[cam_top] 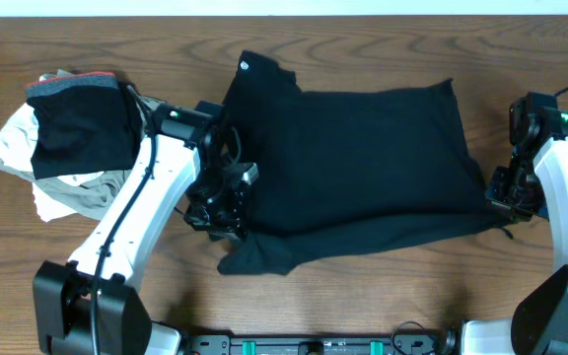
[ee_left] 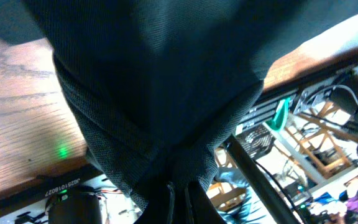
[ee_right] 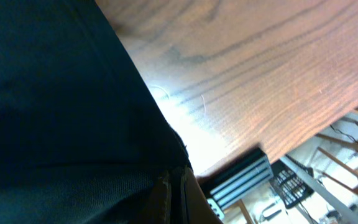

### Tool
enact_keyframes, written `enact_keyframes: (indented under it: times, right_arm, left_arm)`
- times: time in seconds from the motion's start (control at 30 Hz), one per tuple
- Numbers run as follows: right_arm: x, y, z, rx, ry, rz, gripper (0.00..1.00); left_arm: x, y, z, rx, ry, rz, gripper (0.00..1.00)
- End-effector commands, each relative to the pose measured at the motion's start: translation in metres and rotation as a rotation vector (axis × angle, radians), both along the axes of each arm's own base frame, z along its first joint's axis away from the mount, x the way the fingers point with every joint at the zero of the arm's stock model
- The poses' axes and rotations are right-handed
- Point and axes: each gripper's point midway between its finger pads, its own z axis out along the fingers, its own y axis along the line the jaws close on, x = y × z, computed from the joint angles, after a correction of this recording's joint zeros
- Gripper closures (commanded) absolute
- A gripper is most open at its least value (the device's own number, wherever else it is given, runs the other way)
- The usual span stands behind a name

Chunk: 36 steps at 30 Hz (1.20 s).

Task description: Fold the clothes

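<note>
Clearly the folding is at an early stage. Nearest the front edge of the brown wood-grain table (cam_top: 363, 296), a loose flap of the large black soft-fabric garment (cam_top: 363, 148) trails out at the lower left, unsmoothed. Just behind it, the left gripper (cam_top: 217, 209) is clamped on the garment's near left edge; the left wrist view shows the cloth gathered into a tight bunch between the closed fingers and lifted off the wood. On the other side the right gripper (cam_top: 504, 197) is likewise pinched shut on the near right corner, and its wrist view shows the fabric lifted off the table there.

Beyond the two grips, the body of the garment lies spread across the middle of the table in what looks like a single layer, fairly flat, with no crease or doubled section that I can make out. At the far left corner its small round white logo (cam_top: 244, 66) faces up.

So, by my judgement, both near corners are secured but no fold is laid down; every fold remains to be made.

Off to the far left, a heap of white, beige, grey and black clothes (cam_top: 62, 148) sits apart.
</note>
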Motion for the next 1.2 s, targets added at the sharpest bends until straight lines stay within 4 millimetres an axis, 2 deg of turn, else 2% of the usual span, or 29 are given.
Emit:
enact_keyframes:
  times: [0.0, 0.1, 0.2, 0.37, 0.5, 0.63, 0.87, 1.17]
  right_arm:
    - [-0.004, -0.009, 0.003, -0.047, 0.005, -0.041, 0.99]
    - [-0.003, -0.010, 0.003, -0.047, -0.002, -0.041, 0.98]
    - [0.003, -0.008, 0.001, -0.035, -0.028, -0.040, 0.99]
    - [0.025, 0.003, -0.007, 0.050, -0.106, 0.025, 0.99]
    - [0.044, 0.007, -0.014, 0.077, -0.189, 0.034, 0.99]
    - [0.062, 0.007, -0.023, 0.082, -0.268, 0.040, 0.99]
    - [0.091, 0.010, -0.040, 0.104, -0.403, 0.077, 0.99]
    - [0.118, 0.019, -0.057, 0.142, -0.544, 0.118, 0.99]
  left_arm:
    - [-0.004, -0.004, 0.011, -0.032, -0.052, -0.023, 0.94]
    - [0.002, -0.006, 0.011, -0.040, -0.087, -0.019, 0.94]
    - [0.016, 0.001, 0.004, 0.022, -0.140, 0.016, 0.94]
    - [0.053, 0.016, -0.006, 0.160, -0.276, 0.119, 0.94]
    - [0.082, 0.011, -0.006, 0.139, -0.393, 0.140, 0.93]
    - [0.100, 0.008, -0.005, 0.131, -0.462, 0.149, 0.93]
    - [0.111, 0.021, -0.017, 0.227, -0.476, 0.174, 0.92]
    - [0.120, 0.018, -0.036, 0.239, -0.449, 0.168, 0.92]
